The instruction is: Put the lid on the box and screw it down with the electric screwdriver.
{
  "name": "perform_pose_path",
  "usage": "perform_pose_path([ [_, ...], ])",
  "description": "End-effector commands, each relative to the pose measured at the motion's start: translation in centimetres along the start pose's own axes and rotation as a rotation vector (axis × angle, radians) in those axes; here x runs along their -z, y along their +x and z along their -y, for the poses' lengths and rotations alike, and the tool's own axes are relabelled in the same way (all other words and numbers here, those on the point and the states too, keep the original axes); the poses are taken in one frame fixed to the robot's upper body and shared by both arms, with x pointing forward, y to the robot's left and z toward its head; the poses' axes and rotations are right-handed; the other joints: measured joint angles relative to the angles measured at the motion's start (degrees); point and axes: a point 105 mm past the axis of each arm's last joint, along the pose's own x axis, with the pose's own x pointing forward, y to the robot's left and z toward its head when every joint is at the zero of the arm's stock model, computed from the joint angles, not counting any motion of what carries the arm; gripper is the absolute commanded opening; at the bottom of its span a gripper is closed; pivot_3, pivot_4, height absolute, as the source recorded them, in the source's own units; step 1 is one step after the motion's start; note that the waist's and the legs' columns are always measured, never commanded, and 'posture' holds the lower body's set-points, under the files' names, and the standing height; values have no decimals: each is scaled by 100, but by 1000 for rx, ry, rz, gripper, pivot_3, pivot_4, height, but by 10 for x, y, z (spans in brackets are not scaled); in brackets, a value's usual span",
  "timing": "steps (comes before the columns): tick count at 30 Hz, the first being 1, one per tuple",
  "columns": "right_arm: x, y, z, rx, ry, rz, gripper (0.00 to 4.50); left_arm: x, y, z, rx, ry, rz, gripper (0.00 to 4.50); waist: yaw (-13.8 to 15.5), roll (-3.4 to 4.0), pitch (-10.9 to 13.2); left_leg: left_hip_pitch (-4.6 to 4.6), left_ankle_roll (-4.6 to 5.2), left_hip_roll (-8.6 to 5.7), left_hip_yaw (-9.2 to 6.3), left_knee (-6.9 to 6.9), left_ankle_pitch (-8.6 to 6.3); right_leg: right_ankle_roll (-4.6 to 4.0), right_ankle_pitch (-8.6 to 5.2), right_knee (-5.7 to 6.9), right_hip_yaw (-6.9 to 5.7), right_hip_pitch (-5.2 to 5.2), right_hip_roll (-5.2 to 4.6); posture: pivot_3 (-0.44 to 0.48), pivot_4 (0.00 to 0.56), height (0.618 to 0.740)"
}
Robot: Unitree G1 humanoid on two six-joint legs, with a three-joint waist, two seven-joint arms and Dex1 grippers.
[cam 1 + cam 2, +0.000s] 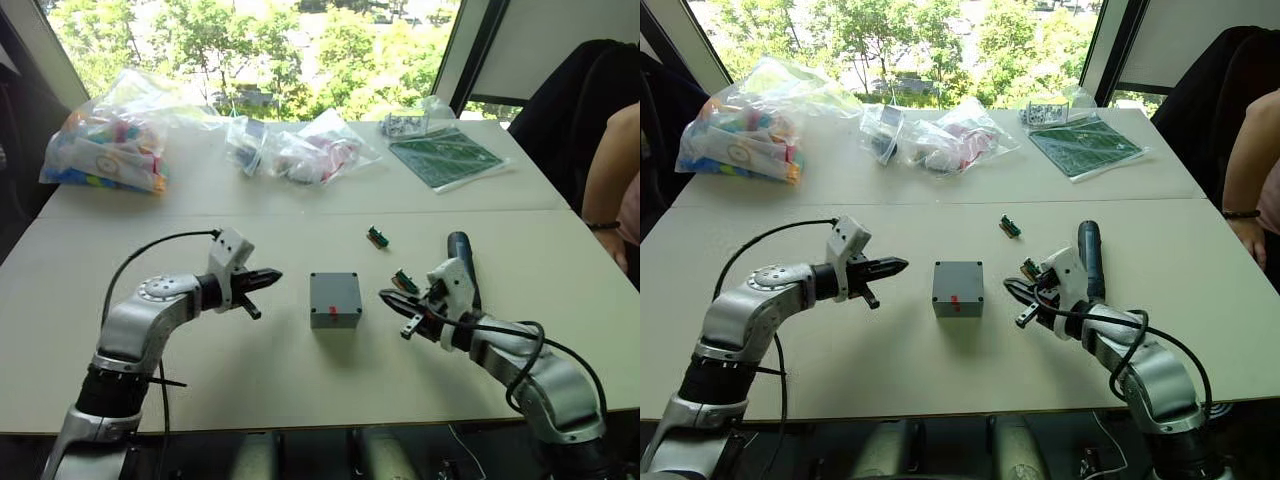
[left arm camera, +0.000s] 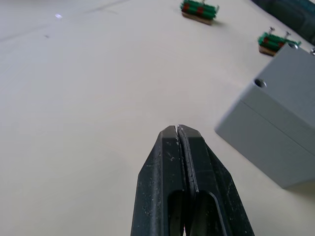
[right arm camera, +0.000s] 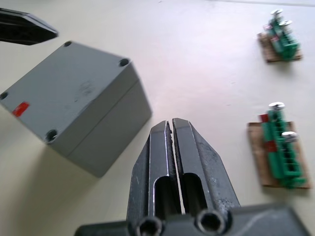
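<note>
I see both arms low and level, flanking the box (image 1: 334, 299). Left gripper (image 1: 272, 274) fingers pressed together, empty. Right gripper (image 1: 386, 295) likewise.

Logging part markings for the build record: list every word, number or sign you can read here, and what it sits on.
No text can be read.
Box: a red mark and a faint embossed mark on the lid, too blurred to read.
Toy bag: colourful print, too small to read.
Green circuit board: markings too small to read.
</note>
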Motion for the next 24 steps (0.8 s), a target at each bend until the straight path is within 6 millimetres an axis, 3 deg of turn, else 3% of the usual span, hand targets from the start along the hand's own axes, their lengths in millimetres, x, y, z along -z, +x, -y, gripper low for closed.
perform_pose_path([
  [1, -14, -13, 5, 8, -3, 35, 60, -29, -5, 20, 155, -33, 102, 0, 0, 0, 0, 0, 0, 0, 0, 0, 0, 0, 0, -1, 0, 0, 0, 0, 150, 740],
  [4, -9, -19, 19, 55, -32, -19, 60, -43, 0, 31, 216, -8, 121, 0, -4, 0, 0, 0, 0, 0, 0, 0, 0, 0, 0, -1, -1, 0, 1, 0, 150, 740],
  [7, -8, -25, 25, 91, -59, -37, 60, -37, -2, 49, 308, 69, 57, 0, -39, 0, 0, 1, 0, 0, 2, 0, 0, 1, 0, -1, 0, 0, 3, 0, 150, 740],
  [13, 1, -29, 21, 64, -58, -54, 2487, -21, -20, 82, 463, 193, -62, 0, -73, 5, 2, 4, 0, 8, 1, -16, 0, 2, -5, -2, 2, -5, 12, 0, 150, 740],
  [17, -5, -25, 23, 62, -34, -31, 4021, -27, -15, 80, 433, 207, -49, 0, -44, 4, 3, 1, 0, 4, 2, 4, 0, 1, -4, -4, 3, 0, 4, 0, 150, 740],
  [19, -6, -20, 21, 60, -35, -31, 4452, -27, -15, 78, 431, 206, -52, 0, -36, 4, 3, 1, 0, 3, 4, 9, 0, 1, -4, -7, 2, 1, 2, 0, 150, 740],
  [21, -8, -15, 23, 77, -42, -24, 4247, -24, -13, 75, 421, 223, -74, 0, -43, 4, 3, 1, 0, 3, 4, 6, 0, 1, -4, -8, 2, 1, 3, 0, 150, 740],
  [24, -11, -10, 23, 87, -44, -16, 3412, -21, -12, 73, 414, 239, -92, 0, -31, 9, 6, 1, 0, 4, 4, -11, 0, 1, -4, -12, 2, -3, 5, 0, 150, 740],
])
